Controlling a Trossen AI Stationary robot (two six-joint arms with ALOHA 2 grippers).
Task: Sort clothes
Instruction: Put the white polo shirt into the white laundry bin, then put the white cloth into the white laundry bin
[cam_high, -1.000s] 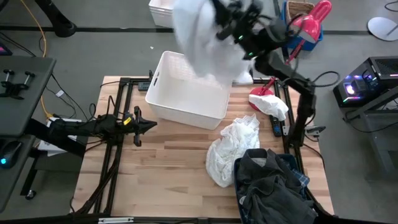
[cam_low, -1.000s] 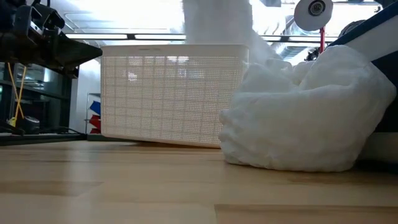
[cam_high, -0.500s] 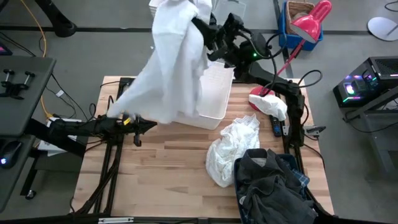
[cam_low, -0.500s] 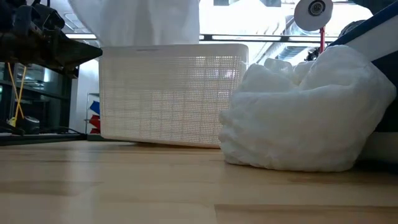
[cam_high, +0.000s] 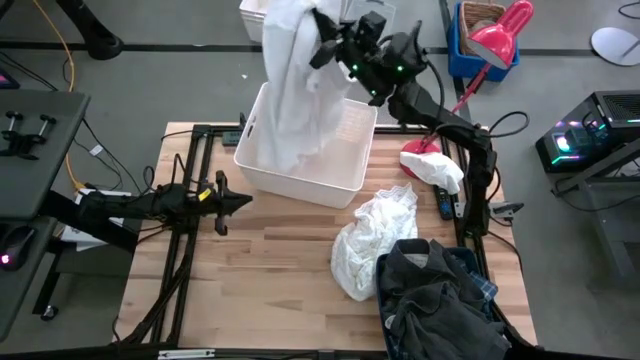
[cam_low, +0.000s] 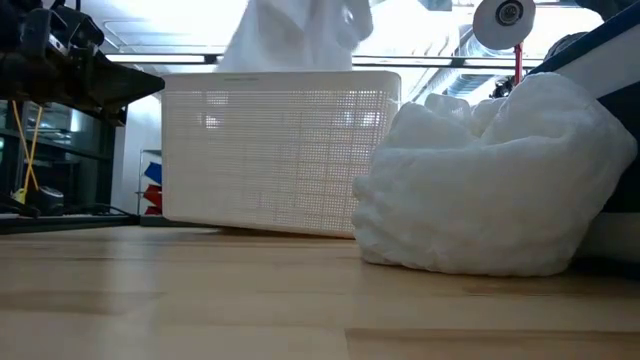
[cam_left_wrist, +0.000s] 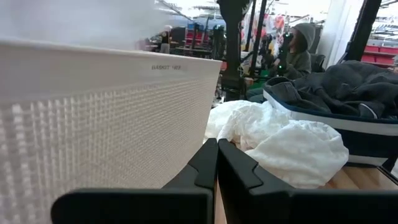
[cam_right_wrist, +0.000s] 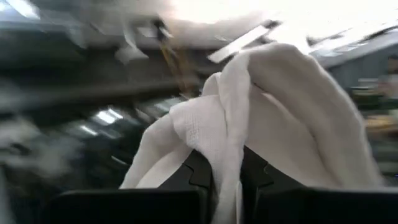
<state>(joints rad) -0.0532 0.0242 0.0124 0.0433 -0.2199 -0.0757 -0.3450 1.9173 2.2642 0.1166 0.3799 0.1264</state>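
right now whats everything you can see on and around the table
white garment: 1, white, hanging from the right gripper over the basket
basket: 1, white plastic, far middle of the table
crumpled garment: 1, white, on the table between basket and bin
bin: 1, dark navy, near right corner
grey garment: 1, charcoal, heaped in the bin
left gripper: 1, dark, shut, low at the table's left
right gripper: 1, dark, shut on the white garment, raised above the basket
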